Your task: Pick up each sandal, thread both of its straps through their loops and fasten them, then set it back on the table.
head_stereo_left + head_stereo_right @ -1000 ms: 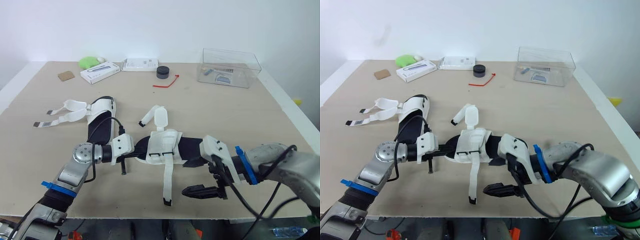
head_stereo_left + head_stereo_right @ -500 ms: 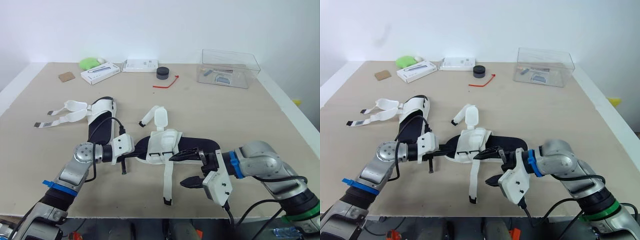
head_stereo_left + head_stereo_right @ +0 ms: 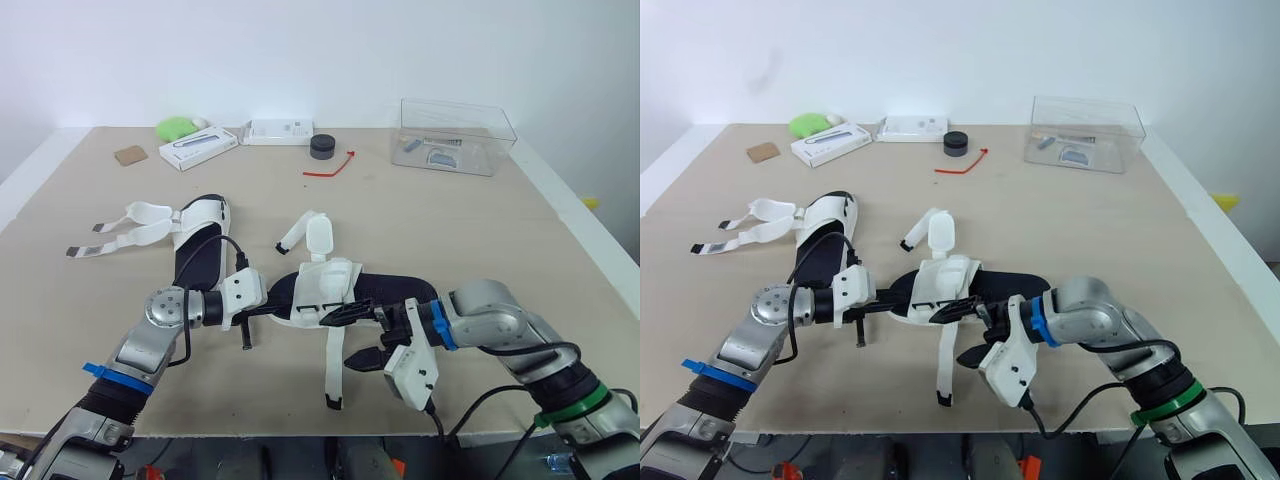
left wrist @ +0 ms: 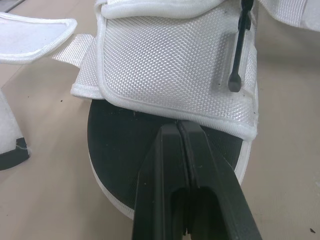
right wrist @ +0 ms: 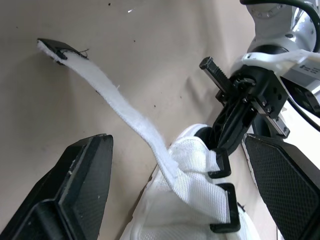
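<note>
One sandal [image 3: 345, 290], black-soled with a white upper, lies in the middle of the table. Its long strap [image 3: 335, 370] trails loose toward the front edge, and a second strap [image 3: 312, 232] lies folded back behind it. My left gripper [image 3: 268, 306] is shut on nothing, resting on top of this sandal's sole [image 4: 125, 150]. My right gripper [image 3: 353, 338] is open, with a finger [image 5: 75, 190] on each side of the long strap [image 5: 115, 105], close to the black loops [image 5: 222, 210]. The other sandal [image 3: 200, 240] lies at the left, its straps [image 3: 125, 225] spread out unfastened.
At the back stand a clear plastic box [image 3: 455, 135], a black round puck [image 3: 322, 146], a red tie [image 3: 330, 165], two white boxes [image 3: 200, 147] [image 3: 275, 130], a green object [image 3: 178, 126] and a brown card [image 3: 130, 154]. The table's front edge [image 3: 300, 425] lies just beyond the strap's tip.
My right gripper has turned and moved left from beside the sandal's heel to the long strap. The left gripper and both sandals have stayed put.
</note>
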